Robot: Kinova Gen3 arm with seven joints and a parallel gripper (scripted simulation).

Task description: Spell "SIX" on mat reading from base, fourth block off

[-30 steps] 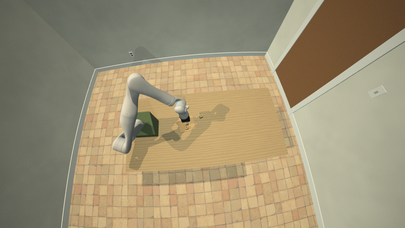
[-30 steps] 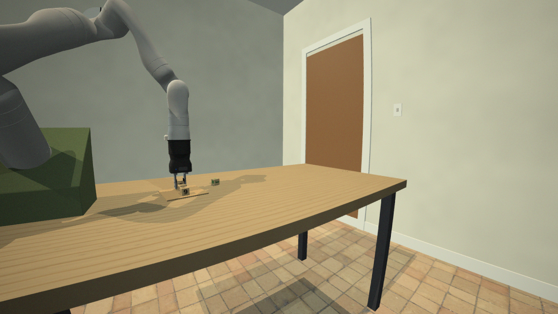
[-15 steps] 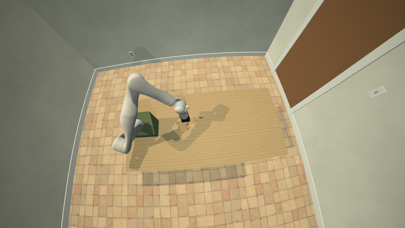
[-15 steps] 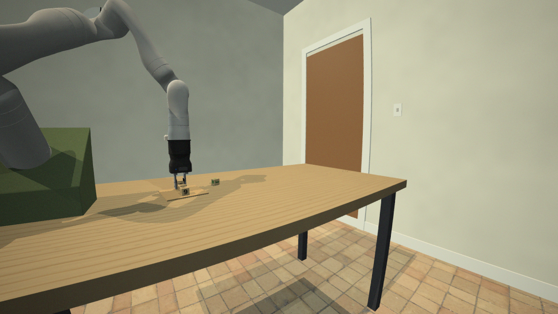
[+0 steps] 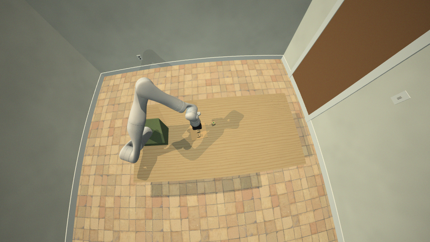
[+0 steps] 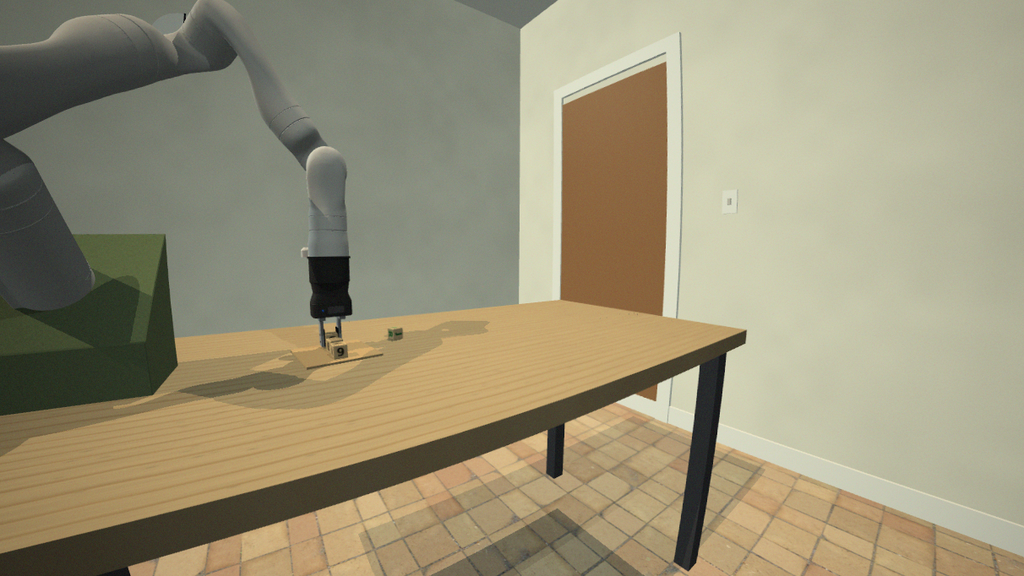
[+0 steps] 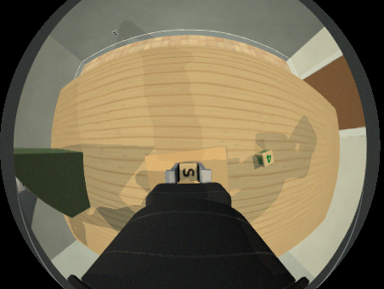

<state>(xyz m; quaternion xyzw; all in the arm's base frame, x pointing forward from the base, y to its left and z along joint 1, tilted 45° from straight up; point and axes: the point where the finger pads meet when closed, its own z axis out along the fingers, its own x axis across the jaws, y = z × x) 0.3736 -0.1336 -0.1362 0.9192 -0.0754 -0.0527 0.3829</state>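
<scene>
My gripper (image 6: 329, 334) is shut on the tan S block (image 7: 188, 172), whose top face shows a black S in the wrist view. It holds the block low at the far side of the thin tan mat (image 6: 336, 360); I cannot tell whether the block touches the mat. Two more tan blocks (image 5: 198, 133) lie on the mat in a row just in front of the gripper. The nearest one (image 6: 338, 349) shows a 9-like mark on its side. A fourth block with green print (image 6: 394, 334) lies on the table off the mat, to the right; it also shows in the wrist view (image 7: 264, 159).
A green box (image 6: 78, 322) stands on the table's left end by the arm's base. The wooden table (image 6: 429, 372) stretches far to the right of the mat. A door (image 6: 612, 193) is in the wall beyond.
</scene>
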